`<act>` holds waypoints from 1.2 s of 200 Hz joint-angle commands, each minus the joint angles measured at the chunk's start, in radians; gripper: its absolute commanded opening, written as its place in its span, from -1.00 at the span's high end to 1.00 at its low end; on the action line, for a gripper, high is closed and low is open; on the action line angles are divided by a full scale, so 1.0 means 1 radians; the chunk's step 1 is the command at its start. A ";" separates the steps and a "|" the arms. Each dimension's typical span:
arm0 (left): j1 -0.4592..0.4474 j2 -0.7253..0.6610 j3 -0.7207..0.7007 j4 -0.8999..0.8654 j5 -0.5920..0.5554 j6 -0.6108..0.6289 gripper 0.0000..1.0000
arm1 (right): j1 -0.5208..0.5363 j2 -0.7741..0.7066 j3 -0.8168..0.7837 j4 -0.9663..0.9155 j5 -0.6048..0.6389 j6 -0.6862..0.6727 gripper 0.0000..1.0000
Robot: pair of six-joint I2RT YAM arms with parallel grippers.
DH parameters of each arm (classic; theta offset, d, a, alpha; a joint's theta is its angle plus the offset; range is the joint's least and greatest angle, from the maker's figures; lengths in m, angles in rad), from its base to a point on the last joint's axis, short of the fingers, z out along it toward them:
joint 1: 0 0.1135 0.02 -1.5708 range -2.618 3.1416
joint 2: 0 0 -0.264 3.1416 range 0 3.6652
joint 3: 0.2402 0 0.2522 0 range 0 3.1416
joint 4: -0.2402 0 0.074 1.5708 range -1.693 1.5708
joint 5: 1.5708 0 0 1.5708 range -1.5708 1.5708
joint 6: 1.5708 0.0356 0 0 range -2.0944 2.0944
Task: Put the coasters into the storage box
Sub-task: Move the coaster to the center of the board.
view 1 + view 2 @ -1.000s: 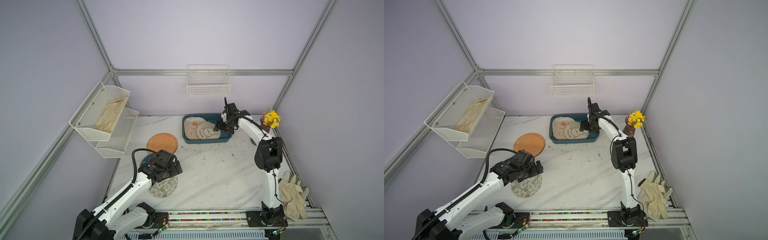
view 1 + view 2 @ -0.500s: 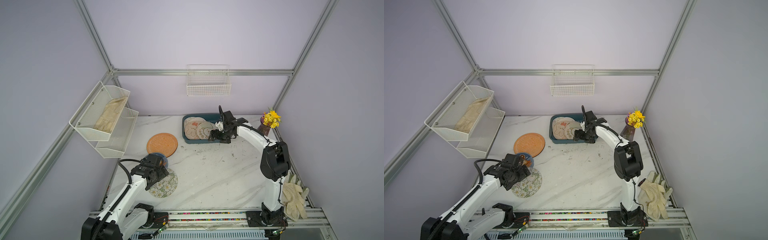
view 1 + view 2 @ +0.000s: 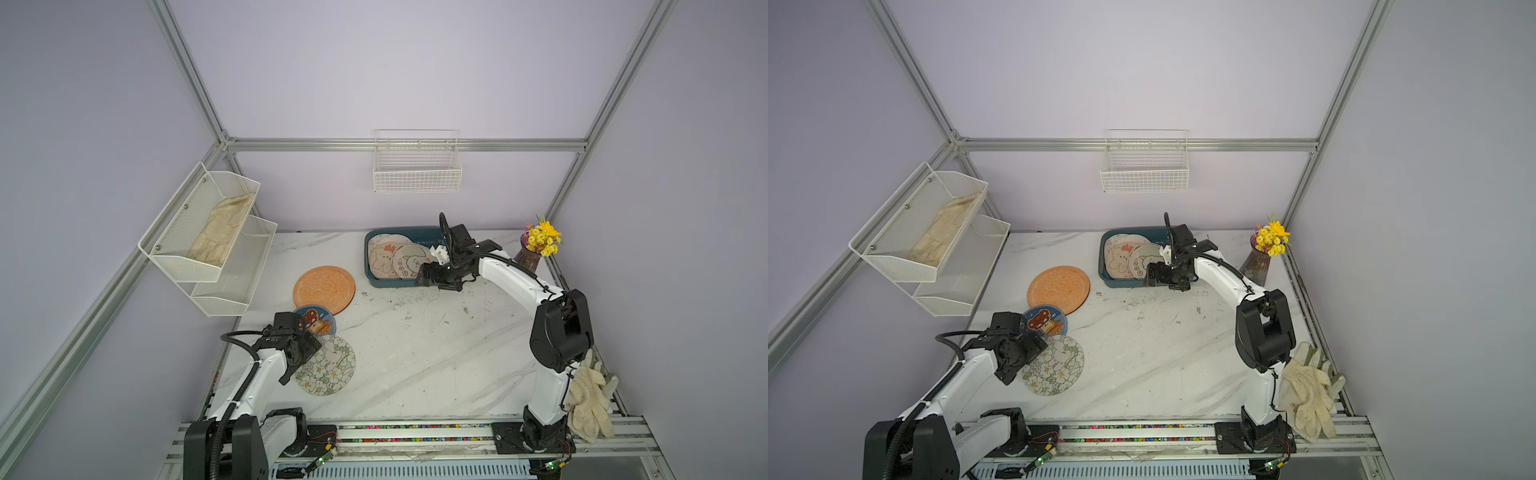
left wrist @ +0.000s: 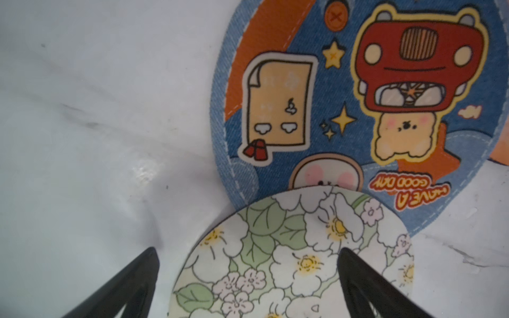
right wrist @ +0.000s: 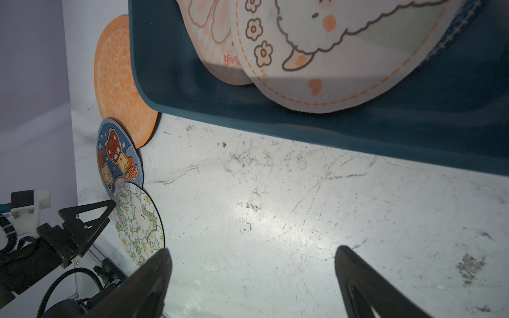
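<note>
The teal storage box [image 3: 390, 283] [image 3: 1121, 283] stands at the back of the marble table. In it lie a sheep-print coaster [image 3: 410, 261] [image 5: 344, 55] and a pink-print coaster [image 3: 381, 261] beneath it. Three coasters lie at the left: a plain orange one [image 3: 324, 289], a navy-orange one [image 3: 319, 323] [image 4: 358, 110], and a floral one [image 3: 332, 368] [image 4: 289, 261] overlapping it. My left gripper [image 3: 307, 343] [image 4: 247, 251] is open, its fingers straddling the floral coaster's edge. My right gripper [image 3: 428, 276] [image 5: 252, 250] is open and empty over bare table by the box's front wall.
A white mesh two-tier shelf [image 3: 208, 241] holding a cloth glove hangs at the left wall. A white wire basket [image 3: 417, 166] hangs on the back wall. A vase of yellow flowers [image 3: 536, 249] stands at the back right. Gloves [image 3: 590, 399] lie by the right arm's base.
My right gripper has drawn back from over the box to its front wall and widened. My left gripper has pulled back leftward, uncovering the navy-orange coaster.
</note>
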 commanded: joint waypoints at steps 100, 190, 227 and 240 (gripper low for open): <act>-0.055 0.048 -0.090 0.109 0.247 0.064 -1.00 | 0.006 -0.036 0.035 -0.019 -0.001 -0.016 -0.92; -0.225 0.035 -0.093 0.033 0.212 -0.036 -1.00 | 0.006 -0.046 0.006 -0.012 0.002 -0.018 -0.94; -0.355 0.066 -0.053 0.027 0.195 -0.091 -1.00 | 0.009 -0.056 -0.019 -0.005 0.002 -0.017 -0.94; -0.397 0.093 -0.031 0.015 0.177 -0.101 -1.00 | 0.012 -0.056 -0.025 -0.005 0.003 -0.015 -0.94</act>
